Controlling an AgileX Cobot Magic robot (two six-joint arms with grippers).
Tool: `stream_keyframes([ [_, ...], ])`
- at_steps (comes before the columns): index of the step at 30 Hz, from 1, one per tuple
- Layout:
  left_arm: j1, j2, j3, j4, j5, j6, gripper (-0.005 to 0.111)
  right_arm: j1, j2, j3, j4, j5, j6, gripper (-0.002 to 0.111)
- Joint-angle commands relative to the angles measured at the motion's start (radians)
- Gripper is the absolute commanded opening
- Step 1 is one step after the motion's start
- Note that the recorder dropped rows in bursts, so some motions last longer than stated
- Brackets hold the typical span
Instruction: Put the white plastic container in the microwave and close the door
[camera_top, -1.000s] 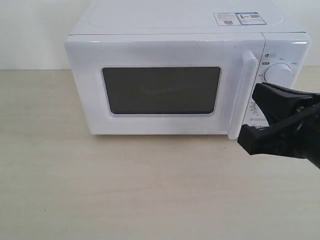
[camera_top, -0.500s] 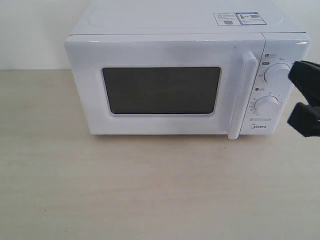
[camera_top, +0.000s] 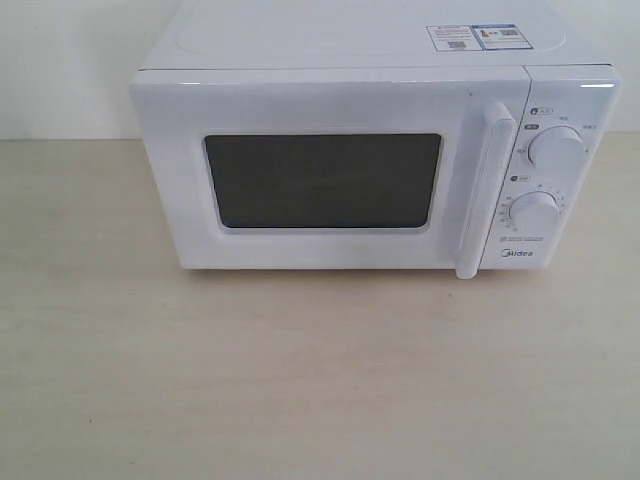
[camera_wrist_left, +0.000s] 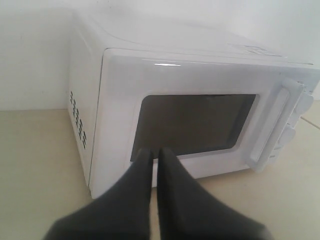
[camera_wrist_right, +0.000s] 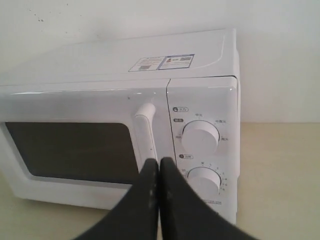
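Pale wooden table (camera_top: 300, 380), white wall (camera_top: 60, 70) behind | Midea microwave (camera_top: 330, 40) stands centre, door (camera_top: 320, 105) shut flush (dark window (camera_top: 322, 180) hides the inside) | left gripper (camera_wrist_left: 155, 152) and right gripper (camera_wrist_right: 158, 162) both closed, empty, facing its front

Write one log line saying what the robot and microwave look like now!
door: shut | white plastic container: not visible | left gripper: shut, empty | right gripper: shut, empty, away from handle

microwave (camera_top: 370, 100) on table (camera_top: 300, 380) | dials (camera_top: 556, 148) right of door (camera_top: 320, 180) (handle (camera_top: 485, 190) between them) | stickers (camera_top: 475, 37) on top
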Motion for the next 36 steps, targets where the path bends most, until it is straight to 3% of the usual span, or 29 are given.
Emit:
stream_keyframes([
  [1,0.002,-0.005,0.005,-0.006,-0.010,0.004,0.004,-0.038,-0.003,0.006,-0.012,0.044,-0.011,0.000],
  [6,0.002,-0.005,0.005,-0.006,-0.010,0.004,0.004,-0.038,-0.003,0.006,-0.031,0.032,-0.009,0.000],
  [9,0.002,-0.005,0.005,-0.006,-0.010,0.004,0.004,-0.038,-0.021,0.006,-0.188,0.032,0.055,0.000],
  [11,0.002,-0.005,0.005,-0.006,-0.010,0.004,0.004,-0.038,-0.046,0.006,-0.344,0.036,0.215,0.000],
  [16,0.002,-0.005,0.005,-0.006,-0.010,0.004,0.004,-0.038,-0.138,0.032,-0.940,0.039,0.853,0.000],
  [19,0.002,-0.005,0.005,-0.006,-0.010,0.004,0.004,-0.038,-0.196,0.056,-1.112,0.039,1.053,0.000],
  [36,0.002,-0.005,0.005,-0.006,-0.010,0.004,0.004,-0.038,-0.391,0.234,-1.162,0.038,1.074,0.000],
])
